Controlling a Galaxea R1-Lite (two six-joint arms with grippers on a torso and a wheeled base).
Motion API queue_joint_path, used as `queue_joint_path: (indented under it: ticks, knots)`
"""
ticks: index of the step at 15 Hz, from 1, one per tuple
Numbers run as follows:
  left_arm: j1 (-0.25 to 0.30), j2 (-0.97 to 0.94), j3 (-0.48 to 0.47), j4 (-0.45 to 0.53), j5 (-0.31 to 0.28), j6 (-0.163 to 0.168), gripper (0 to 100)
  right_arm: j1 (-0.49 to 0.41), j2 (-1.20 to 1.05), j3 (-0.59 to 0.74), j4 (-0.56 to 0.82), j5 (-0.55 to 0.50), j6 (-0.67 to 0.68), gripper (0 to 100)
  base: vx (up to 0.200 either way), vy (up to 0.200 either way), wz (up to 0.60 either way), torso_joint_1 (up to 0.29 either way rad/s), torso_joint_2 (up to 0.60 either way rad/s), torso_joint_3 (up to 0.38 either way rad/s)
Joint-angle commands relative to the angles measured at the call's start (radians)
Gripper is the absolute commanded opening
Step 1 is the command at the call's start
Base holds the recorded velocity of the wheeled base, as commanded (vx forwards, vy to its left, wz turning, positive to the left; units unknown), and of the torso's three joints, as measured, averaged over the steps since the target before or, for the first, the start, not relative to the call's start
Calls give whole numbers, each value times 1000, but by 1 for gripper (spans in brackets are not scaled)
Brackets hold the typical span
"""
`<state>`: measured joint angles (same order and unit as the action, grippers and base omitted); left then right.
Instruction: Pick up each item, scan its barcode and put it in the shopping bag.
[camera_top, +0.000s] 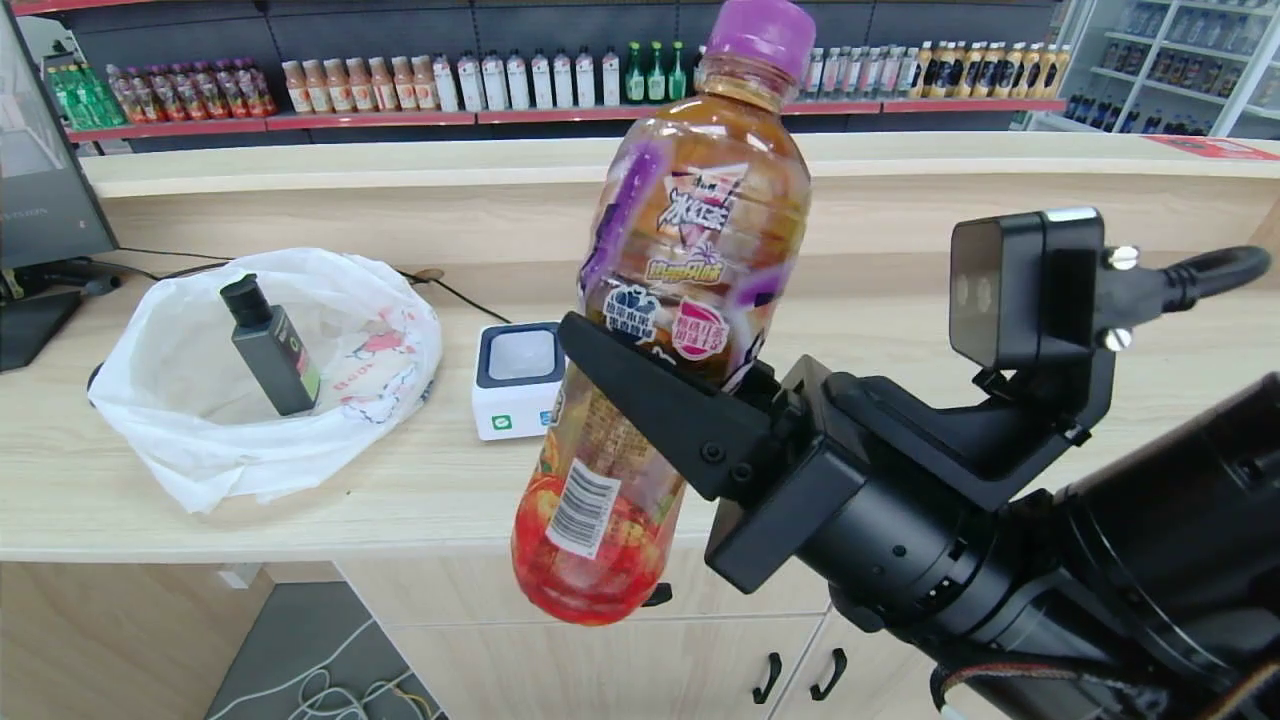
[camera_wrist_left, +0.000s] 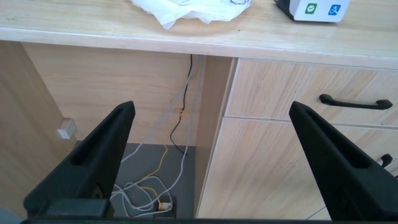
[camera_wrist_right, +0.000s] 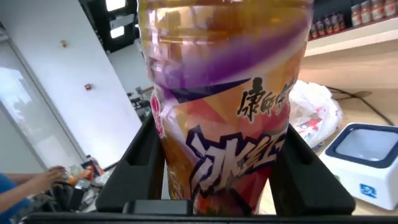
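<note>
A tea bottle (camera_top: 690, 290) with a purple cap and a barcode near its base hangs in the air in front of the counter, tilted slightly. My right gripper (camera_top: 650, 390) is shut on its middle; the bottle (camera_wrist_right: 230, 106) sits between the fingers in the right wrist view. The white barcode scanner (camera_top: 518, 378) stands on the counter just behind the bottle, also seen as a white box (camera_wrist_right: 364, 165). The white shopping bag (camera_top: 260, 370) lies open at the left with a dark bottle (camera_top: 270, 345) inside. My left gripper (camera_wrist_left: 211, 162) is open, low in front of the counter's cabinet.
A monitor (camera_top: 40, 180) stands at the counter's far left with cables running behind the bag. Cabinet drawers with black handles (camera_wrist_left: 354, 102) are below the counter, and loose cables (camera_wrist_left: 155, 193) lie on the floor. Shelves of bottles (camera_top: 560, 80) line the back wall.
</note>
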<state>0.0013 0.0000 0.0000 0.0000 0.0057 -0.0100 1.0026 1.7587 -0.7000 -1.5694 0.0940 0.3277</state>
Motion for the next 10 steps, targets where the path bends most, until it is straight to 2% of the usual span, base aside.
queue_joint_path:
  ticks: [1,4,6,10]
  knots:
    - [0,0,0,0,0,-1,100,-4,-1,27,-1,3,-84,0,0,0,0,0,0,0]
    - [0,0,0,0,0,-1,100,-4,1,30,-1,-8,-156,0,0,0,0,0,0,0]
    - [0,0,0,0,0,-2,100,-59,1,93,-1,-88,-240,0,0,0,0,0,0,0]
    - [0,0,0,0,0,-1,100,-76,1,83,-1,-154,-292,0,0,0,0,0,0,0]
